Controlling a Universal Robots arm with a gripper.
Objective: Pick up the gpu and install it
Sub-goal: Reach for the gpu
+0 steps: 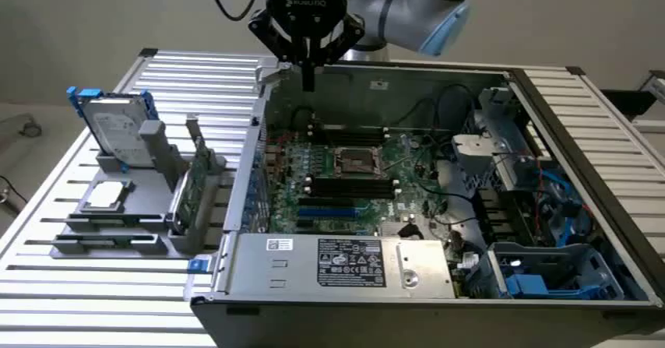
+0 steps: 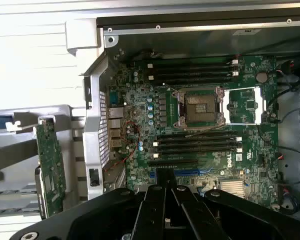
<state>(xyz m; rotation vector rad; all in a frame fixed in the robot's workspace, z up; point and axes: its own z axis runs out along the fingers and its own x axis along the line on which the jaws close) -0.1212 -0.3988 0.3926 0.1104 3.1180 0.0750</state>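
Clenched on nothing, the tool (image 2: 165, 176) hangs over the computer case (image 2: 92, 125); just beside it stands the gpu (image 2: 50, 165), seemingly light, rigid, fragile, best held edgewise.

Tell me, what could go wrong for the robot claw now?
1. The gripper is shut and hangs empty right by the computer case wall. Going lower, it might bump that metal edge or the motherboard.
2. The gpu stands upright in a grey holder outside the case, beside a hard drive. A crooked grab could tip it or knock the drive.
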